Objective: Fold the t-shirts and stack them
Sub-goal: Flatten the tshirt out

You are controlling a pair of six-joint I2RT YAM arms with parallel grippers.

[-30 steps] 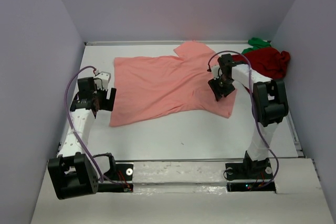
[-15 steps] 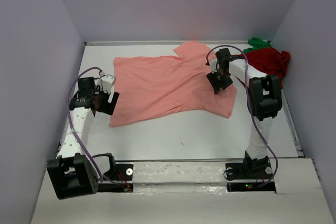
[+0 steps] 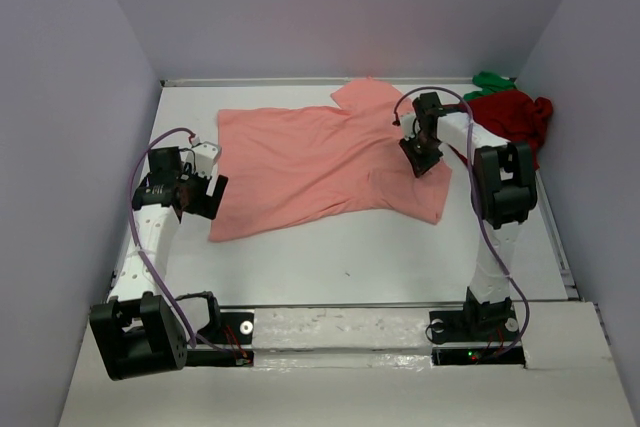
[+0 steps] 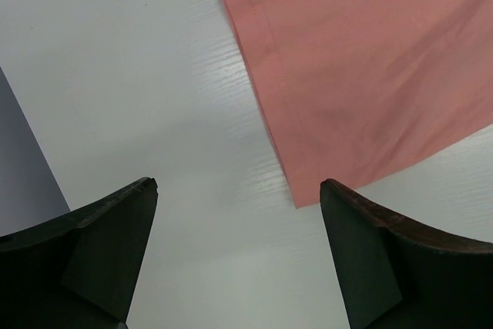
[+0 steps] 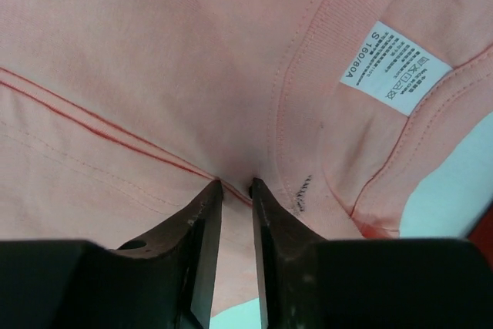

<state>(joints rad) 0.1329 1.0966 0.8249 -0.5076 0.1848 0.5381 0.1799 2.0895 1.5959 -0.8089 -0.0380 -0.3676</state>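
Note:
A salmon-pink t-shirt (image 3: 310, 162) lies spread flat across the middle of the white table (image 3: 340, 257). My right gripper (image 3: 420, 159) is shut on a pinch of its cloth beside the collar; the wrist view shows the fold between the jaws (image 5: 235, 186) and a white care label (image 5: 394, 67). My left gripper (image 3: 203, 194) is open and empty just left of the shirt's near-left corner (image 4: 304, 190), above bare table. A dark red t-shirt (image 3: 510, 115) lies crumpled at the far right. A bright green t-shirt (image 3: 492, 80) shows as a small crumple behind it.
Grey walls close in the table at the left, back and right. A raised white ledge (image 3: 340, 332) at the near edge carries both arm bases. Purple cables loop from each arm.
My right gripper has moved a little toward the back over the collar area and has closed on the pink cloth. My left gripper has shifted slightly toward the shirt's corner.

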